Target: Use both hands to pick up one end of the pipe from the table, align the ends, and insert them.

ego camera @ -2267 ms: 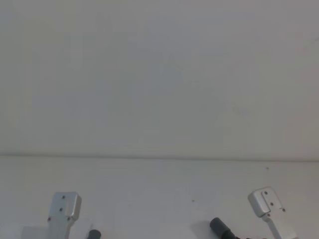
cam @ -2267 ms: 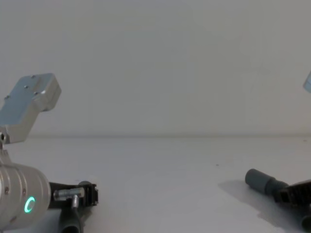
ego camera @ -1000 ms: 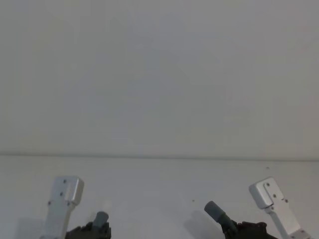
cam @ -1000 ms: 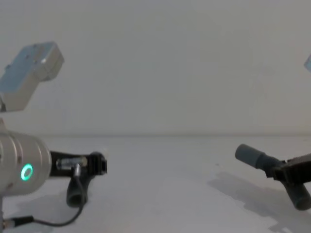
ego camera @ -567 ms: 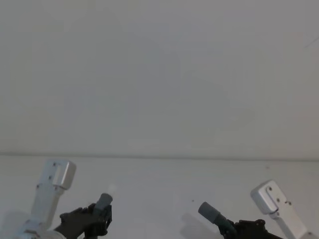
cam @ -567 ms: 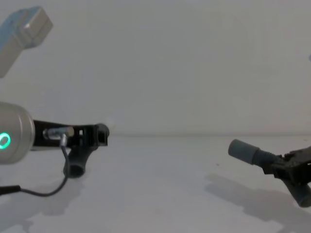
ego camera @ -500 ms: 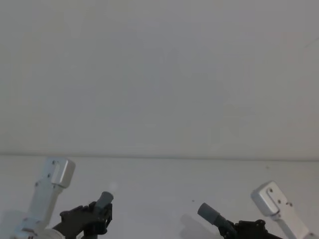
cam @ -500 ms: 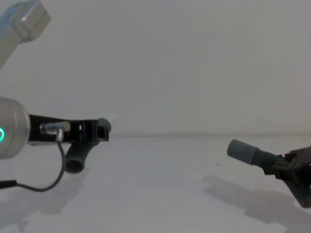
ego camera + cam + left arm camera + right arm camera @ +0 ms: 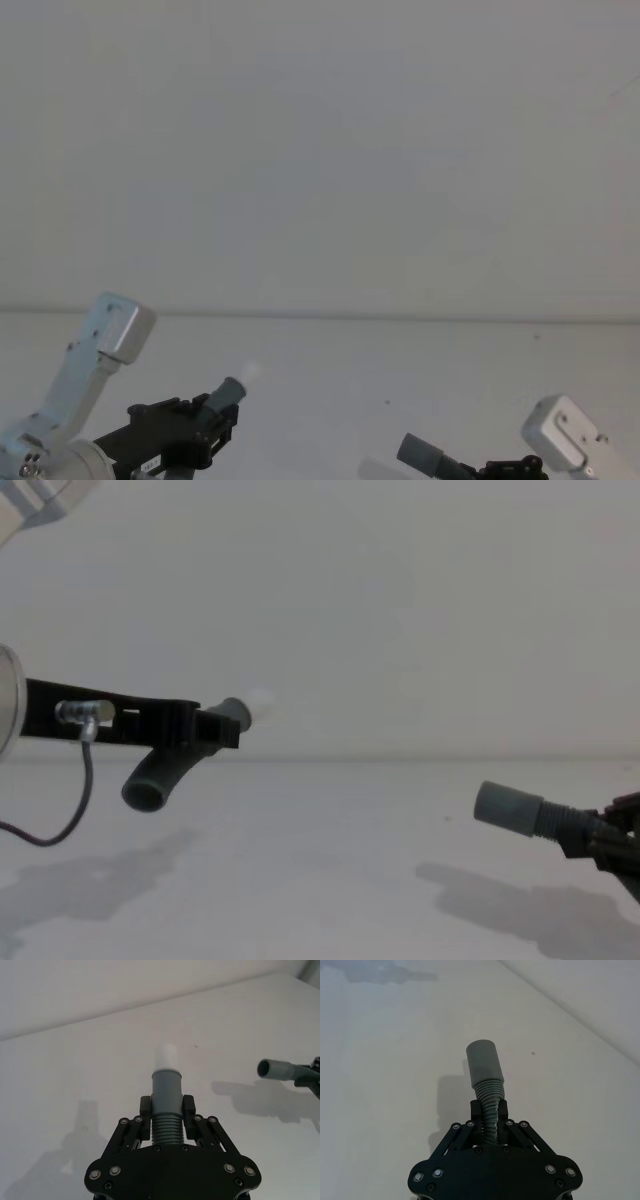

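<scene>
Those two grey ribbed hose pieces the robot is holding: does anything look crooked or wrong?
Nothing damaged. The left gripper holds its hose piece, white-tipped, higher than the right gripper's hose piece, so the cuffs aren't lined up yet.

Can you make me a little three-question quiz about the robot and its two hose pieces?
1. True or false: the left gripper is shut on the hose piece with the white tip.
2. The right gripper grips its hose piece on: A the smooth cuff, B the ribbed part, C nothing.
3. Fill in: both hose pieces are held above the white ____, their ends apart.

Key: 1 true; 2 B; 3 table.
</scene>
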Available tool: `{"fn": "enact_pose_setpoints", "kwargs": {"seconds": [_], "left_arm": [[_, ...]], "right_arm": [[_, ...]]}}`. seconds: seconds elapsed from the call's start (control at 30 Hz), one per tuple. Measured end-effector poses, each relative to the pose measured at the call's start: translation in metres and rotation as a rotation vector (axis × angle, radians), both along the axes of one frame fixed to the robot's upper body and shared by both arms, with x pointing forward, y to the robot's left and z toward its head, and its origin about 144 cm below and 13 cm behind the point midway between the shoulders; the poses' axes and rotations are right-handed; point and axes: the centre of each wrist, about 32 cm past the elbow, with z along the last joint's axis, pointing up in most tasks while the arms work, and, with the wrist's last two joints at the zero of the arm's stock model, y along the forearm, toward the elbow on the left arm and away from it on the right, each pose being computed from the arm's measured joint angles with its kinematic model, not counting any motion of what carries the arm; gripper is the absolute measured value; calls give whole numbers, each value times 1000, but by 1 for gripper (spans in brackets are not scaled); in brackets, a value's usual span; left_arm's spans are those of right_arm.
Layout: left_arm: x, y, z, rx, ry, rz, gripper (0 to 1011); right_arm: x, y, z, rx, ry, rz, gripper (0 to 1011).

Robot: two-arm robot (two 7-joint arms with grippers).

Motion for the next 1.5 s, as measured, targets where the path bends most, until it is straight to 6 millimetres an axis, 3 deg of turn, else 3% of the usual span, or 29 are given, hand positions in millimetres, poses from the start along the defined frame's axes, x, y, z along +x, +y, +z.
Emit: {"fn": "enact_pose_setpoints", "kwargs": {"seconds": [0.7, 1.5], "left_arm": [[16, 19, 20, 140, 5, -320, 339], [32, 19, 31, 179, 12, -553, 339]], "right_arm": [[-13, -14, 3, -17, -73, 100, 137], [-20, -19, 12, 9, -130, 227, 136]]}}
